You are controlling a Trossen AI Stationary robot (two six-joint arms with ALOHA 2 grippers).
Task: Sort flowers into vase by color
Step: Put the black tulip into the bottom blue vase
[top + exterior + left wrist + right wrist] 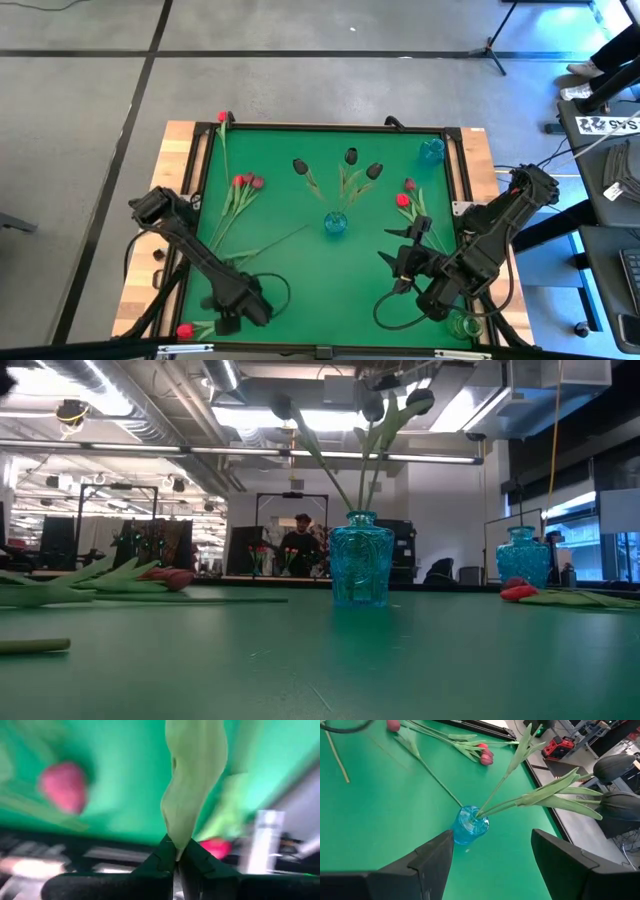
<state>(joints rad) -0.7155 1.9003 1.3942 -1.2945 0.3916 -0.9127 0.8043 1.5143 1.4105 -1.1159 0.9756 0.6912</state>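
Note:
A blue glass vase stands mid-table with three near-black tulips in it. Red and pink tulips lie on the green mat at the left, and more red ones lie at the right. One red tulip lies at the near-left corner. My left gripper is beside it, shut on a pale green leaf. My right gripper hovers open, near and to the right of the centre vase. My left gripper pinches a pale green tulip leaf between its two fingertips, holding it at its narrow lower end. The leaf stands up past the fingers and widens beyond them. Which tulip it belongs to and whether that flower is lifted do not show.
A second blue vase stands at the far-right corner, and a clear vase sits on the mat at the near-right. A lone red tulip lies at the far-left corner. A long bare stem lies left of centre.

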